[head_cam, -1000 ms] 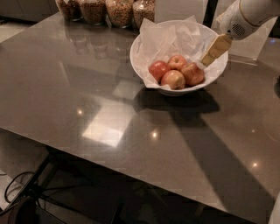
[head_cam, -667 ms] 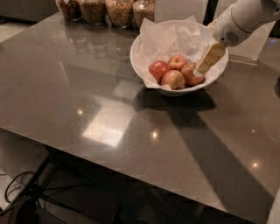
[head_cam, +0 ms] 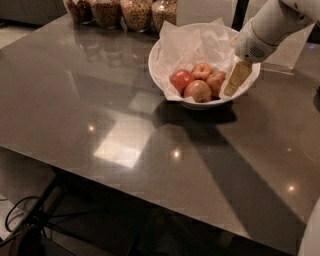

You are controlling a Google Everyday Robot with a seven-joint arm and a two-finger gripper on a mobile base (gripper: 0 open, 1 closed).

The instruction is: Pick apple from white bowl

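Note:
The white bowl (head_cam: 167,75), lined with crumpled white paper, stands at the far middle-right of the dark table. Several red-yellow apples (head_cam: 199,90) lie in its near part. My gripper (head_cam: 235,80) comes down from the upper right on a white arm. Its tan fingers (head_cam: 238,76) reach into the right side of the bowl, right beside the rightmost apple (head_cam: 216,81). Nothing shows as held.
Several glass jars of grains (head_cam: 136,12) stand in a row along the table's far edge, left of the bowl. The dark glossy table (head_cam: 100,115) stretches to the left and front. Cables lie on the floor at the lower left (head_cam: 20,220).
My gripper has moved down and slightly left, deeper into the right side of the bowl, closer to the apples.

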